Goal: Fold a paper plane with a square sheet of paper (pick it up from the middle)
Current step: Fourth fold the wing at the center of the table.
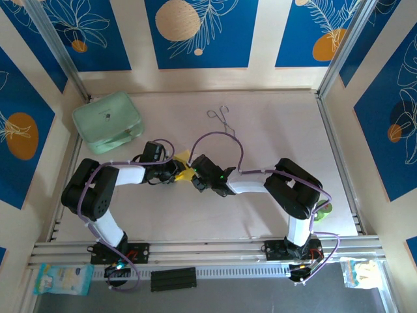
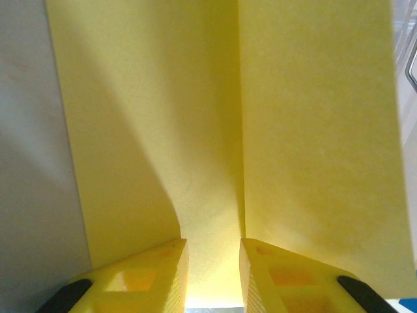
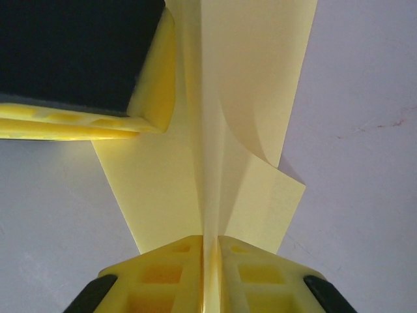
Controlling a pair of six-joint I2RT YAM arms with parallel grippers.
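The square sheet of paper [image 1: 184, 158] is yellow, folded and creased, and rests on the table's middle between my two grippers. My right gripper [image 1: 197, 177] comes in from the right. In the right wrist view its jaws [image 3: 210, 240] are slightly open around the paper's [image 3: 163, 189] upright centre fold, and one loose flap curls off to the right. My left gripper [image 1: 174, 171] meets it from the left. In the left wrist view its fingers [image 2: 214, 244] stand apart, with the paper [image 2: 293, 130] running beneath and beyond both tips. One left finger [image 3: 153, 98] lies against the paper's far end.
A mint-green rounded case [image 1: 107, 120] sits at the table's back left. Thin metal tongs [image 1: 221, 117] lie at the back centre. Bare table [image 1: 280, 130] stretches to the right, bounded by a metal rail [image 1: 339, 156]. A small green object [image 1: 324, 208] sits by the right arm.
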